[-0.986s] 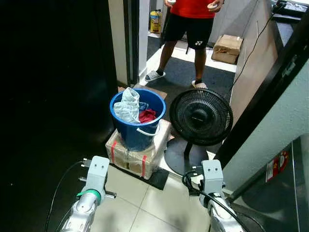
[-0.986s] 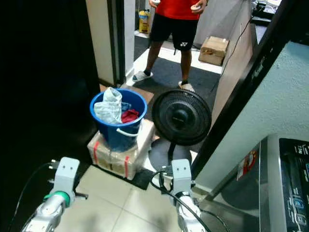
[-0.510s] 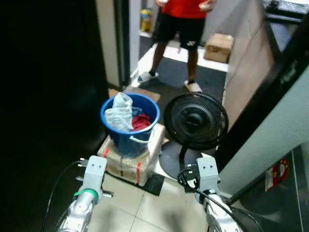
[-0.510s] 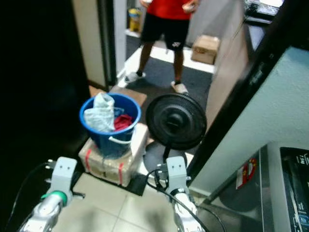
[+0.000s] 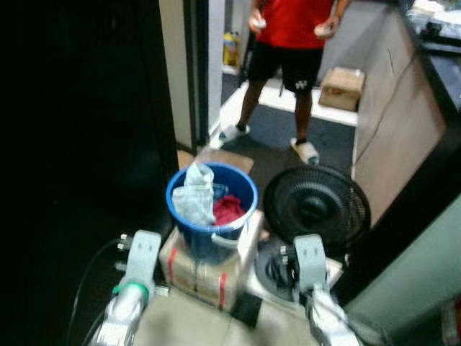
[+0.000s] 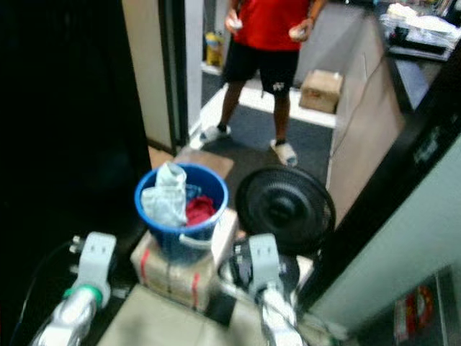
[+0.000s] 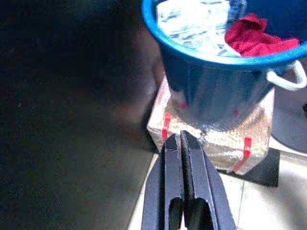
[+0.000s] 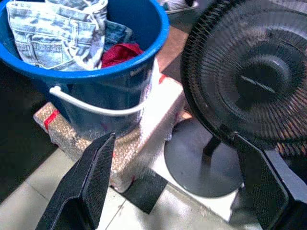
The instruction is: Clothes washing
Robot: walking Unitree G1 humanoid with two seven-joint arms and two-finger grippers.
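Observation:
A blue bucket [image 5: 209, 241] with a white handle [image 8: 96, 108] stands on a wrapped box with red tape [image 5: 198, 272]. In it lie a pale denim garment [image 5: 196, 200] and a red cloth [image 5: 229, 210]. My left gripper [image 7: 181, 136] is shut and holds nothing; it hangs low in front of the box, pointing at the bucket's left side. My right gripper [image 8: 175, 139] is wide open, between the bucket [image 8: 91, 72] and the fan. Both wrists [image 5: 138, 256] show at the bottom of the eye views, short of the bucket.
A black floor fan [image 5: 317, 209] on a round base stands right beside the bucket. A person in a red shirt [image 5: 288, 43] stands in the passage beyond, near a cardboard box [image 5: 341, 86]. Dark wall on the left; a pale panel [image 5: 425, 288] on the right.
The whole picture has shifted and blurred, so the camera moved; bucket and fan now sit lower and nearer in view. Both arms have moved too.

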